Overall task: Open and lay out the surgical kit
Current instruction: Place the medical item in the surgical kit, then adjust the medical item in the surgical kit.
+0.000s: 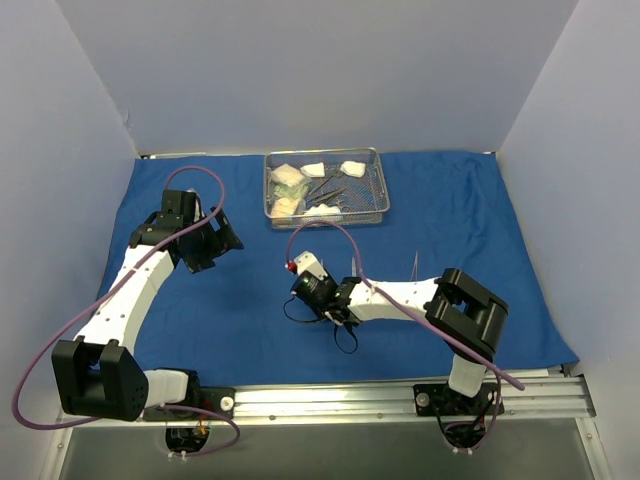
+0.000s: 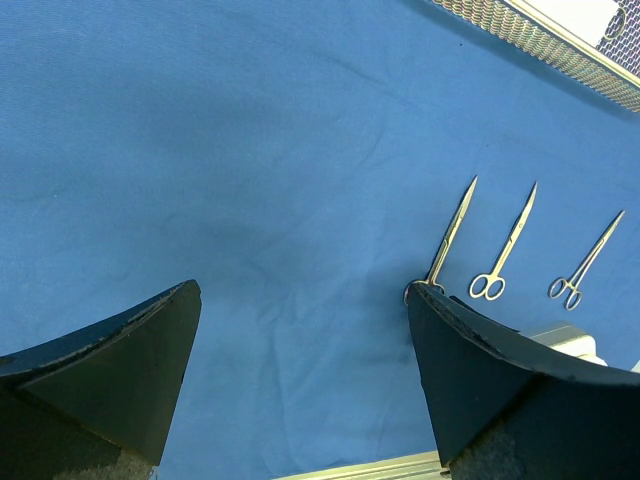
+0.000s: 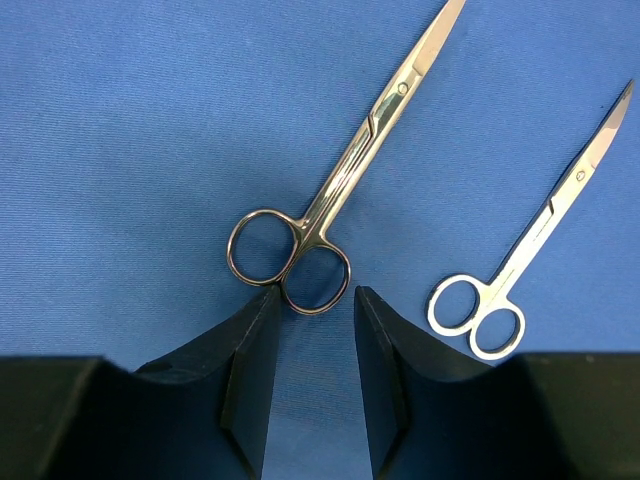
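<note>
1. Three steel instruments out on the blue cloth [image 1: 250, 300] so far, side by side in a row between the tray [image 1: 380, 185] and the cloth's near edge, a little right of centre: large scissors [image 3: 345, 170], small scissors [image 3: 540, 230] and a third slim ring-handled piece [image 2: 585, 262] (forceps or scissors, too small to tell).
2. Cloth unwrapped and spread flat, so opening done by the look of it.
3. Tray at the far edge, about centre, far from emptied: white gauze pads [image 1: 352, 168], small packets [image 1: 287, 176] and a few slim instruments [image 1: 325, 188] inside, all waiting to be laid out.
4. Low over the large scissors, right gripper [image 3: 315, 300], jaws narrow, one finger ring sitting right in the gap between the tips; pinched or merely bracketed, cannot tell.
5. Over bare cloth toward the left edge, left gripper [image 2: 302, 288], spread wide, holding nothing.
6. Scissors bright and polished, blades closed, tips toward the far edge, handles toward the near edge.
7. Roughly a third of the layout done, at a guess.
</note>
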Motion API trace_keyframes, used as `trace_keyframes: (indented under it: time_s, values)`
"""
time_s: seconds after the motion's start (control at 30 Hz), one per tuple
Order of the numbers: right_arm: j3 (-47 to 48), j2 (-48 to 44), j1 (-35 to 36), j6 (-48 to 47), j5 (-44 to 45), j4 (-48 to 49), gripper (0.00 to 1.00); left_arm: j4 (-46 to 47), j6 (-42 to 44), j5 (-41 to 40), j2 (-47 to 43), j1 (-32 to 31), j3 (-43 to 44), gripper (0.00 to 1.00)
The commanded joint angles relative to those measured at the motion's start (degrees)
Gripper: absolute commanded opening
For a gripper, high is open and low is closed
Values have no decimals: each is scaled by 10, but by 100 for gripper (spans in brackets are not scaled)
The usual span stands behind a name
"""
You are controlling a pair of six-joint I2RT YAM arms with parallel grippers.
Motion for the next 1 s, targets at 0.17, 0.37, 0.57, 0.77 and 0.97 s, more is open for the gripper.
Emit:
trace_keyframes:
  time_s: [0.17,0.37,0.57,0.77,0.97]
  values:
    - [-3,-53,-7,18,16,-32,33,13,5,2,-5,3,4,94]
    - [-41,-155,-62,52,-24,-43,37,10,7,-1,-4,2,13,94]
    - [-71,-197,-252,111,-24,-44,39,11,7,-4,4,3,26,94]
    - [-78,-166,-384,115,-9,-48,39,9,4,-11,6,3,33,94]
    - [-76,-122,-452,81,-31,-15,36,7,5,-16,8,3,39,94]
